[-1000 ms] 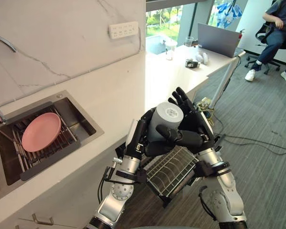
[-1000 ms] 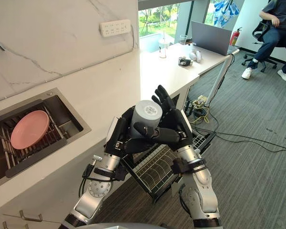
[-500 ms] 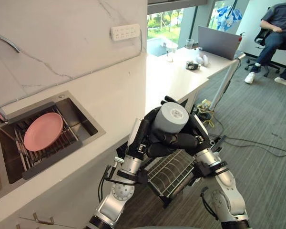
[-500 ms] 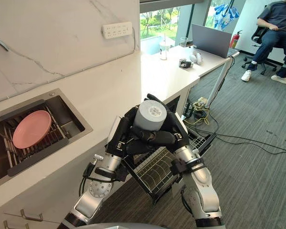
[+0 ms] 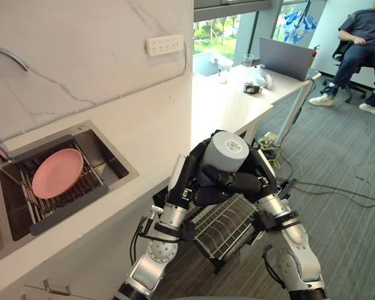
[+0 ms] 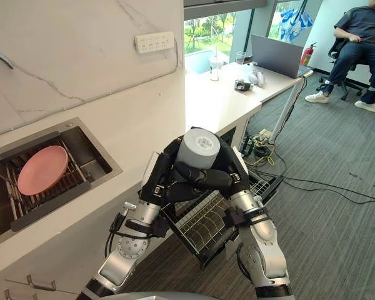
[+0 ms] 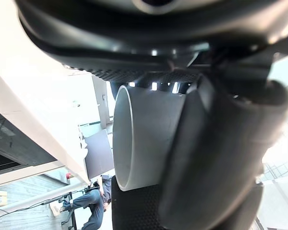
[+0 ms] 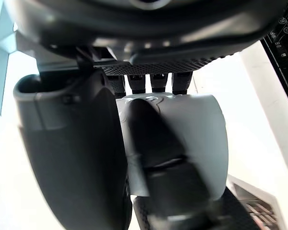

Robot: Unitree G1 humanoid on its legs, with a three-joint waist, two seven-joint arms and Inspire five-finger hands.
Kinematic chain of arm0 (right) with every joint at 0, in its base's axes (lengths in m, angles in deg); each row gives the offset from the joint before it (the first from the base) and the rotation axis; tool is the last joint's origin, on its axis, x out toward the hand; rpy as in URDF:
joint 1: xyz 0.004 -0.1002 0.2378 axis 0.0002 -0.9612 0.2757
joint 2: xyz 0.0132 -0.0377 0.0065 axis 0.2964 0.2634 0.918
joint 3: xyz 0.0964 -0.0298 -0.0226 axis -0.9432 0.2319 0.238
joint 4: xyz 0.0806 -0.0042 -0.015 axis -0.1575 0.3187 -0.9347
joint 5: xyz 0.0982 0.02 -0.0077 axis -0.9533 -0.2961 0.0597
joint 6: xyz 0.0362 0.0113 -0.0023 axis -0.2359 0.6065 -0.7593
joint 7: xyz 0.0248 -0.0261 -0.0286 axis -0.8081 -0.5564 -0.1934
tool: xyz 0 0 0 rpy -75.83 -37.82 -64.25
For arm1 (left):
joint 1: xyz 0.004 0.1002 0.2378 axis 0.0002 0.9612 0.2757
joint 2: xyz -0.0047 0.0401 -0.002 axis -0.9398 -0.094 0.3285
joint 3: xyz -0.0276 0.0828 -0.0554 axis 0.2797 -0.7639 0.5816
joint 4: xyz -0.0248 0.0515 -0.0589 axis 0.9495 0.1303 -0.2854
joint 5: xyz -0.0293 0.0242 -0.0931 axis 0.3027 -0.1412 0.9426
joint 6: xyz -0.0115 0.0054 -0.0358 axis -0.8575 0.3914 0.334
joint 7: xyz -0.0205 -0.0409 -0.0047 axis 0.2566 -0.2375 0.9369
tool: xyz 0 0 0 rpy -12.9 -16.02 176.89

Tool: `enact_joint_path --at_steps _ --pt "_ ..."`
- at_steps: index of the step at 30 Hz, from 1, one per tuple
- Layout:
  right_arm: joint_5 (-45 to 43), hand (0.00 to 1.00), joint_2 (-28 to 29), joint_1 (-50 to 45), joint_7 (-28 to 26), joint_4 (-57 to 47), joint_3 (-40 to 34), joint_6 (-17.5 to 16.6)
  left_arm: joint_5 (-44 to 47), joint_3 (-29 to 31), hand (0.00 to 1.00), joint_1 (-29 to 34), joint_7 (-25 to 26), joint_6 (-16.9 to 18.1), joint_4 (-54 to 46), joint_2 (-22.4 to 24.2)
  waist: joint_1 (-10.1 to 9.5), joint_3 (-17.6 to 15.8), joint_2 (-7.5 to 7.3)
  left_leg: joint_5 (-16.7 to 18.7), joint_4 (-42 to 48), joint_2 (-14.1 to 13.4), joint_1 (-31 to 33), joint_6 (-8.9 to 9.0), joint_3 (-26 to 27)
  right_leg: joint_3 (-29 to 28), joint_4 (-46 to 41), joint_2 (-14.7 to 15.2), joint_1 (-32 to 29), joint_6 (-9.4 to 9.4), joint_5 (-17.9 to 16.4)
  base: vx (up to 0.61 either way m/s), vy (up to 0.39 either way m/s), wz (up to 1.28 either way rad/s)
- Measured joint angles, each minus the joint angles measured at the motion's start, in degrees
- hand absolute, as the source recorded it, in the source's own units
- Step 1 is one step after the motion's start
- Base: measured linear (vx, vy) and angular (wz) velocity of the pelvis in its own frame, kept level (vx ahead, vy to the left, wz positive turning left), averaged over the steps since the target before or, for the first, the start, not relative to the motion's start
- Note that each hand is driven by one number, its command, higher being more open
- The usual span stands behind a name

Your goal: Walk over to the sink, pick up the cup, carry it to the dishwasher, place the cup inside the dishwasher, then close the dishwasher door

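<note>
Left eye view, centre of the frame: the grey cup is held in the air between both hands, with one round end turned up toward the camera. The left hand curls its fingers around the cup's left side. The right hand wraps it from the right, with the thumb across the front. Just below, in the lower middle, the wire dishwasher rack sticks out past the edge of the white counter. Grey carpet lies open at the right. At the left, the sink holds a pink plate. In the upper right stands a desk with a laptop, and beyond it sits a person.
</note>
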State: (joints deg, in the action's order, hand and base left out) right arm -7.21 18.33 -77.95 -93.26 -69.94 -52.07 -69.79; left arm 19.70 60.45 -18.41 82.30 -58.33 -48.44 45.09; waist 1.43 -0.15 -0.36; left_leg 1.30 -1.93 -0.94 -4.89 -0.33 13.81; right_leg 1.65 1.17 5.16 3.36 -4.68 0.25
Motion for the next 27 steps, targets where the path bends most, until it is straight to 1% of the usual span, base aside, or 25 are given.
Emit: enact_joint_path --at_steps 4,6,8,12,15,19,21,23,24,25,26,27 --pt "-2.9 0.0 1.8 0.0 2.8 0.2 -0.4 0.0 0.9 -0.1 1.0 0.1 0.5 0.2 -1.2 0.1 -0.06 0.0 -0.03 0.0 -0.1 0.0 0.0 0.0 0.0 0.1 0.0 0.0 0.0 0.0 0.0 0.0 0.0 0.0" --pt "-5.0 0.0 3.6 0.0 4.8 0.9 -1.8 -0.2 1.0 -0.1 1.0 0.1 1.1 1.7 -1.9 0.6 -0.17 0.0 -0.04 0.0 -0.2 0.0 0.0 -0.01 0.0 0.2 0.2 0.0 0.0 0.0 0.0 0.0 0.0 0.0" --pt "-6.6 0.0 4.0 0.0 5.8 1.0 -2.5 -0.3 1.1 0.0 1.0 0.1 2.1 1.8 -1.9 0.5 -0.17 0.0 -0.05 0.0 -0.3 0.0 0.0 -0.01 0.0 0.2 0.2 0.0 0.1 0.0 0.0 0.0 0.0 0.0" --pt "-10.0 0.0 4.6 0.0 6.7 2.9 -3.9 -0.7 1.8 0.7 1.0 0.1 3.3 1.9 -1.9 0.6 -0.12 0.0 -0.07 -0.2 -0.5 0.1 0.0 -0.04 -0.2 0.4 0.3 0.0 0.2 0.0 0.0 0.0 0.0 0.01" --pt "-12.5 0.0 5.7 -0.1 7.0 3.2 -5.0 -0.9 3.4 2.5 1.0 0.3 3.7 2.0 -1.9 0.7 0.01 0.0 -0.08 -0.8 -1.5 0.1 -0.2 -0.05 -0.6 0.8 0.4 0.0 0.2 -0.01 0.0 -0.01 -0.013 0.07" --pt "-16.1 0.0 5.9 -0.1 7.2 3.3 -5.2 -2.6 7.1 4.6 1.0 1.3 4.2 2.8 -1.9 0.7 -0.02 0.0 -0.18 -1.1 -2.0 0.2 -0.6 -0.02 -0.6 0.9 0.4 0.0 0.4 -0.01 0.0 0.0 0.0 0.0" --pt "-16.6 0.0 6.0 -0.1 7.7 3.3 -5.4 -3.5 11.0 5.0 1.0 1.5 1.8 3.4 -1.9 0.8 -0.06 -0.1 -0.31 -1.1 -2.0 0.2 -0.6 -0.02 -0.7 0.9 0.4 0.0 0.4 -0.01 0.0 0.0 0.0 0.0" --pt "-16.6 0.0 6.0 -0.1 8.3 3.3 -6.6 -4.0 17.4 5.0 1.0 1.5 -4.3 3.7 -1.9 0.8 -0.23 -0.2 -0.57 -1.1 -2.0 0.2 -0.6 -0.02 -0.6 0.9 0.4 0.0 0.4 -0.01 0.0 0.0 0.0 0.0" --pt "-16.6 0.0 6.0 -0.1 8.6 3.3 -7.7 -4.2 20.7 4.8 1.0 1.7 -8.5 3.7 -1.9 0.8 -0.28 -0.3 -0.72 -1.1 -2.0 0.2 -0.6 -0.02 -0.6 0.9 0.4 0.1 0.4 -0.01 0.0 0.0 0.0 0.0" --pt "-16.6 0.0 6.0 0.0 8.8 3.3 -8.2 -4.4 22.5 4.6 1.0 1.8 -10.8 3.6 -1.9 0.7 -0.28 -0.4 -0.79 -1.1 -2.1 0.2 -0.6 -0.02 -0.6 0.9 0.5 0.1 0.4 -0.01 0.0 0.0 0.0 0.0" --pt "-16.6 0.0 6.0 0.0 9.0 3.3 -9.3 -4.5 25.1 4.3 1.0 1.9 -14.7 2.9 -1.9 0.6 -0.27 -0.4 -0.86 -1.1 -2.1 0.3 -0.6 -0.02 -0.6 0.9 0.5 0.1 0.3 -0.01 0.0 0.0 0.0 0.0" --pt "-16.6 0.0 5.9 0.0 9.2 3.3 -10.7 -4.5 27.3 3.7 1.0 2.0 -19.1 1.5 -1.9 0.3 -0.25 -0.4 -0.88 -1.1 -2.2 0.3 -0.6 -0.02 -0.6 0.9 0.6 0.1 0.3 -0.01 0.0 0.0 0.0 0.0"
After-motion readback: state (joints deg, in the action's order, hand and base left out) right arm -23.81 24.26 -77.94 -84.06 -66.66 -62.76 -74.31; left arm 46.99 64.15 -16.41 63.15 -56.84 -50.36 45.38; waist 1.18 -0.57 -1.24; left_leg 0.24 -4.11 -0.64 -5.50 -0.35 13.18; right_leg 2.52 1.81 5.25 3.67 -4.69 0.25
